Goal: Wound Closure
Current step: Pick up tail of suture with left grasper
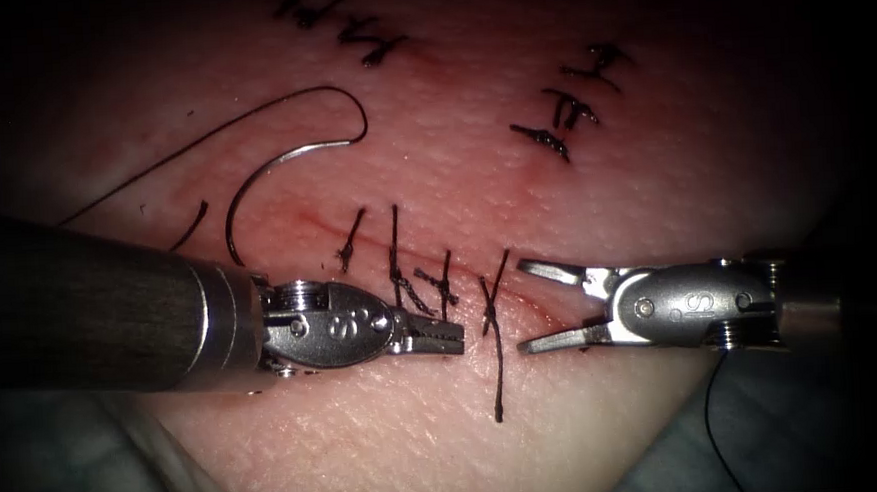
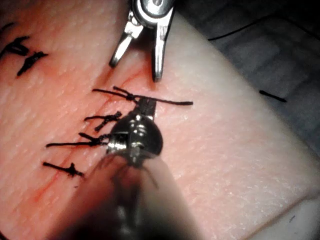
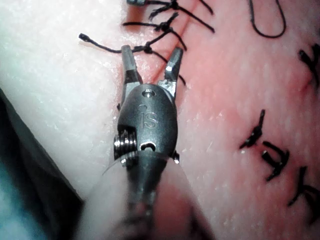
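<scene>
The tissue (image 1: pixel 596 198) carries a cut (image 1: pixel 521 287) crossed by knotted stitches (image 1: pixel 397 268); the left pincer (image 1: pixel 441 336) lies clenched on nothing beside them; the right pincer (image 1: pixel 532 306) gapes released, empty; the needle (image 1: pixel 275 179) rests free on the tissue left of the cut, thread (image 1: pixel 251 111) trailing.
</scene>
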You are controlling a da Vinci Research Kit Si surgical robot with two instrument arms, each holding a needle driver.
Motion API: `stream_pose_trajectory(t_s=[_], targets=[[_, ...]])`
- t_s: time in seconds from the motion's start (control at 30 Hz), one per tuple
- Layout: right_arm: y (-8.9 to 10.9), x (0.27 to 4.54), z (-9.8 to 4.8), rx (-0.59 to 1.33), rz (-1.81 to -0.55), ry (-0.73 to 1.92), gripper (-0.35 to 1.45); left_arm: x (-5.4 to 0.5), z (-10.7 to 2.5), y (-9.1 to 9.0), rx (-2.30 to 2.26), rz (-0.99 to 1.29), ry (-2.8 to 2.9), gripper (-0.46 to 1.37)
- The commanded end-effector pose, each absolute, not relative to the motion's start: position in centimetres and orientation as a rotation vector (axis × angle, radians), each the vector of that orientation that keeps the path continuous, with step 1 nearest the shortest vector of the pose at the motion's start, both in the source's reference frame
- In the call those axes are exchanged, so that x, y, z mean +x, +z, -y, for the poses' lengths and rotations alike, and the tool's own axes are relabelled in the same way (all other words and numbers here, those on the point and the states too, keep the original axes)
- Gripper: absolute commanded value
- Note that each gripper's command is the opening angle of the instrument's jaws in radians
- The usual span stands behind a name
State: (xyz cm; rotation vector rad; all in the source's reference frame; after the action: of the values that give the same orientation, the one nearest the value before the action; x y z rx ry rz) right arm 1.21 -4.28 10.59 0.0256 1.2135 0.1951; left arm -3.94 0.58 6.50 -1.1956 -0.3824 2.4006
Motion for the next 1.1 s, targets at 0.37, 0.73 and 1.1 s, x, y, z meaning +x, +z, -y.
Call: stream_pose_trajectory(t_s=[0.37, 0.73, 1.1], targets=[[10.58, 1.2, 4.28, 0.023, -1.216, 0.19, 1.01, -3.93, -0.62, 6.47, -1.268, 0.362, 2.479, -0.35], [10.58, 1.17, 4.27, 0.016, -1.228, 0.195, 1.01, -3.98, -0.56, 6.42, -1.393, 0.239, 2.641, -0.33], [10.58, 1.13, 4.26, 0.005, -1.244, 0.201, 1.01, -4.13, -0.39, 6.32, -1.544, 0.244, 2.72, 0.5]])
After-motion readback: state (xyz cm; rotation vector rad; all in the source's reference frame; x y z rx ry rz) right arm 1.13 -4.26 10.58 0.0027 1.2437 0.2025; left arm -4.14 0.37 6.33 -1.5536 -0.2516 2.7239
